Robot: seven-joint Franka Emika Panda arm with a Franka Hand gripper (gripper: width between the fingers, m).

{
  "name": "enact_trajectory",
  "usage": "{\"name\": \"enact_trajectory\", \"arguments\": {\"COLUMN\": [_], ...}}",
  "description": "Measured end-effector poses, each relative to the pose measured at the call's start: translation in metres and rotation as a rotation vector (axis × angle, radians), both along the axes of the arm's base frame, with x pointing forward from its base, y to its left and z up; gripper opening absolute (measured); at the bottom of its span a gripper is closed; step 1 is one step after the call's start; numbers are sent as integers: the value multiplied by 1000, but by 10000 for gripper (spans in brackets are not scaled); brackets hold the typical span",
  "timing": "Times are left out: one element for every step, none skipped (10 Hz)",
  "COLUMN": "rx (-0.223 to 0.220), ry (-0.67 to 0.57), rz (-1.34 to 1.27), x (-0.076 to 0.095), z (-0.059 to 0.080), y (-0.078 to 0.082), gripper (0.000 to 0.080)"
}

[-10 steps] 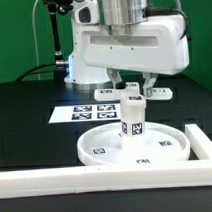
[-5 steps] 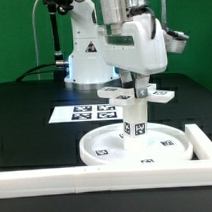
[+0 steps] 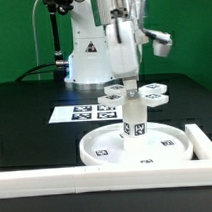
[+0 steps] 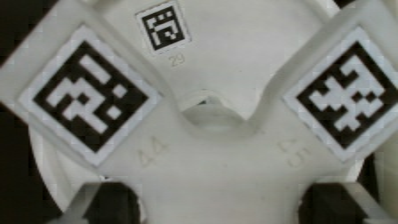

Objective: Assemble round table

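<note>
One arm reaches down at the centre of the exterior view, its gripper (image 3: 128, 86) clamped on the flat cross-shaped piece (image 3: 132, 92), held level atop the upright square post (image 3: 132, 121). The post stands in the middle of the large round disc (image 3: 104, 149) at lower centre of the frame. The marker board (image 3: 79, 112) lies behind, centre left. White border bars (image 3: 57, 178) run along the bottom. The wrist view is filled by the cross-shaped piece's tagged arms.
</note>
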State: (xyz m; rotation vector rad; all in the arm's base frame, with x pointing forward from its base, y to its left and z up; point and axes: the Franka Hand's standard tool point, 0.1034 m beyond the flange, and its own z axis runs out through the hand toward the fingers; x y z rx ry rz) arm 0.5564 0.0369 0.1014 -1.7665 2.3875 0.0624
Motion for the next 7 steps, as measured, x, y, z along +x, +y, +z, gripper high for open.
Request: {"name": "enact_trajectory", "arguments": {"rx": [16, 31, 52, 62, 64, 77, 91], "ry": [-11, -17, -18, -24, -31, -39, -45], "rz": [-110, -190, -323, -427, -448, -488, -522], "x": [1, 2, 3, 4, 4, 4, 4], "z": [0, 0, 0, 0, 0, 1, 1], "y": [0, 0, 0, 0, 0, 0, 0], "gripper": [445, 445, 445, 445, 445, 445, 445]}}
